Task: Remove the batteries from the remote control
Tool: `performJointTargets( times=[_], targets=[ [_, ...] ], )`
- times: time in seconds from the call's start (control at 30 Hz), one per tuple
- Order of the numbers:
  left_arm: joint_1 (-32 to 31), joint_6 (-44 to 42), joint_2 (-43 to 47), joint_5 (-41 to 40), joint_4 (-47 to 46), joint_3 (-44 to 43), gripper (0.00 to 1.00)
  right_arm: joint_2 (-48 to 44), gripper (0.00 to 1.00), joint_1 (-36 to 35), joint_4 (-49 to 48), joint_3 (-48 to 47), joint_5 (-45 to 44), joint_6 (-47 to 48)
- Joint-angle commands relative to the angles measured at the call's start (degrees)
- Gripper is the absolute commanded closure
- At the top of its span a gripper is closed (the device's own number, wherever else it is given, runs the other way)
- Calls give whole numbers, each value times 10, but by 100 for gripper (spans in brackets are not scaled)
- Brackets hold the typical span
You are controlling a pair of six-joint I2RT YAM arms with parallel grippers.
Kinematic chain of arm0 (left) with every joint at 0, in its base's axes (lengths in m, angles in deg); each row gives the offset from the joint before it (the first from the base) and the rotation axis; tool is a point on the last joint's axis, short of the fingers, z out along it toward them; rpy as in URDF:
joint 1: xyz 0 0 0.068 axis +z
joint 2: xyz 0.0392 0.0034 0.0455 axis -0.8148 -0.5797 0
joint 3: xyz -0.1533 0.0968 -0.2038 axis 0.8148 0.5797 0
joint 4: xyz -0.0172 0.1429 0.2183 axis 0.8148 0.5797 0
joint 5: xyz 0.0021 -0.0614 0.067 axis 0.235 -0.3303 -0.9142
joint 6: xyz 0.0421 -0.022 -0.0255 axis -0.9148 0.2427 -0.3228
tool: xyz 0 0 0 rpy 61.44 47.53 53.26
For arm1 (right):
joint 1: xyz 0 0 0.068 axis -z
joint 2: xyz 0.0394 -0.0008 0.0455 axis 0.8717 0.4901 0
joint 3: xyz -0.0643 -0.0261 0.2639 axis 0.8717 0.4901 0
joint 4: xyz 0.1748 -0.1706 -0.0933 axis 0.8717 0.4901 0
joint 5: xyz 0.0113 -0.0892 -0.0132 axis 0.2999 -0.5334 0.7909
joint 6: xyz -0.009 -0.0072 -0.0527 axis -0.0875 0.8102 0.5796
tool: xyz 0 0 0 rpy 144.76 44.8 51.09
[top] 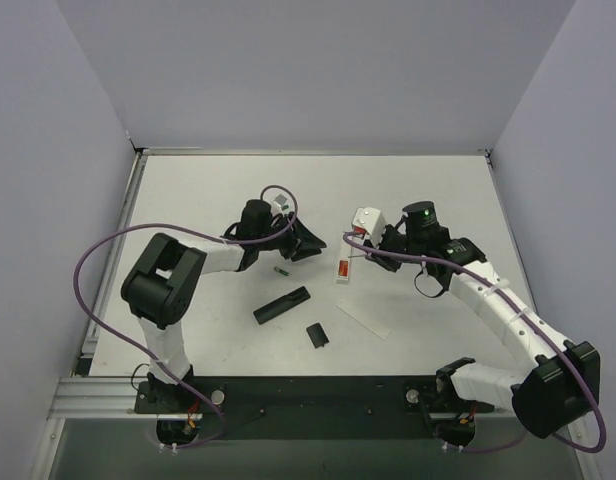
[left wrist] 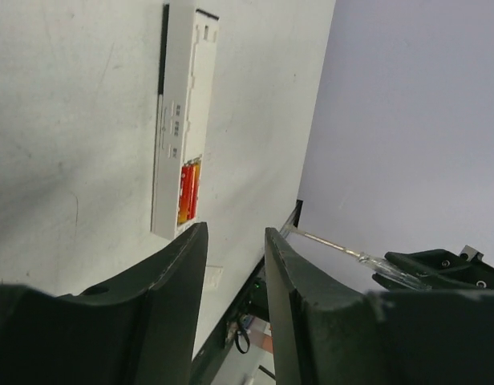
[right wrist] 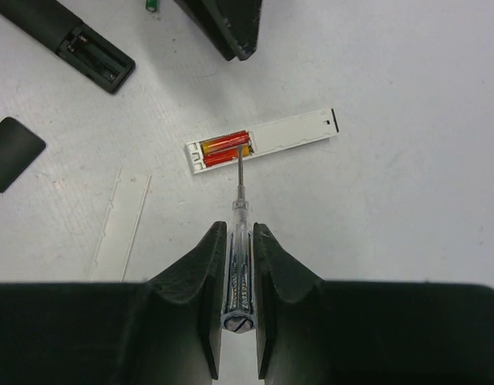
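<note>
Toward the desk's near edge I see the black remote control (top: 283, 304), slot open, one green battery (top: 282, 270) just beyond it, then my right fingers (right wrist: 207, 273) pinching a screwdriver (right wrist: 238, 212) tipped at the red batteries (right wrist: 225, 144) in the white remote (right wrist: 287, 132), my left fingers (left wrist: 175, 281) spread, holding nothing.

Readable text: none from where I stand.
White remote (right wrist: 289, 132): small marks on the casing, too blurred to read.
Red cells (right wrist: 225, 146): wrap print too small to tell.
Black remote (right wrist: 77, 46): no legible lettering.
</note>
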Motion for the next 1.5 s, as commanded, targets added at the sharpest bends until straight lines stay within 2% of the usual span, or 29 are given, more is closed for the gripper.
performJointTargets(
  times=[0.0, 0.17, 0.43, 1.27, 1.47],
  targets=[
    [-5, -79, -38, -3, 41, -62, 56, 33, 100, 1, 55, -25, 38, 45],
    [-5, -73, -101, 20, 31, -108, 60, 60, 100, -1, 18, -12, 44, 53],
    [-7, -59, -149, 30, 18, -127, 62, 90, 100, -11, 12, -12, 23, 63],
    [-29, -12, -201, 69, -49, -122, 66, 162, 100, -37, 4, -36, -25, 86],
    [-30, -1, -202, 72, -63, -113, 67, 151, 100, -34, -26, -8, -25, 62]
  ],
)
